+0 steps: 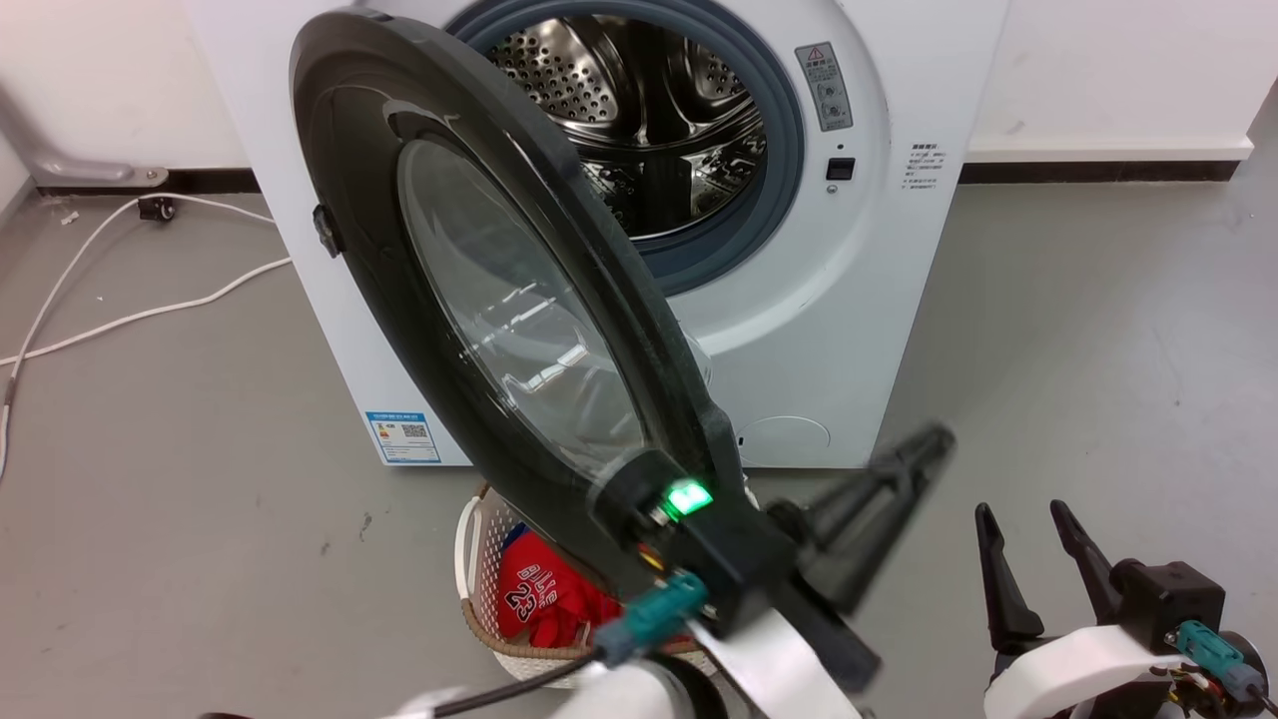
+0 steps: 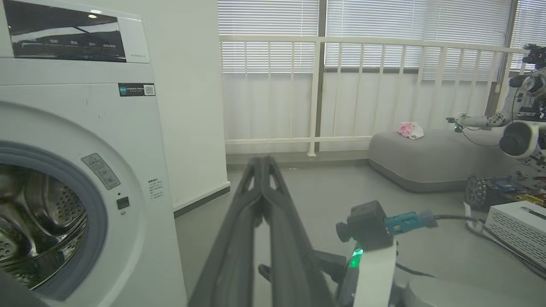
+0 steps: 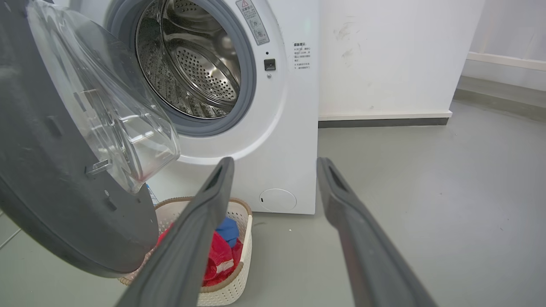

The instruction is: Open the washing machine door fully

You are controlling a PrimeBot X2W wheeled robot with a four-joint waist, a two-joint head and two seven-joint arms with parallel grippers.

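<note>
The washing machine stands white against the wall, its steel drum exposed. The washing machine door, a black disc with a clear glass bowl, is swung out towards me, roughly edge-on, hinged on the machine's left; the right wrist view has the door at its left. My left gripper is shut on nothing and points up and right, away from the door, with its wrist close to the door's lower edge. In its own view the left gripper aims past the machine. My right gripper is open and empty at lower right, clear of the door.
A white laundry basket holding a red garment sits on the floor under the open door. White cables trail across the floor at left. The left wrist view has a railing, a grey cushion and another robot.
</note>
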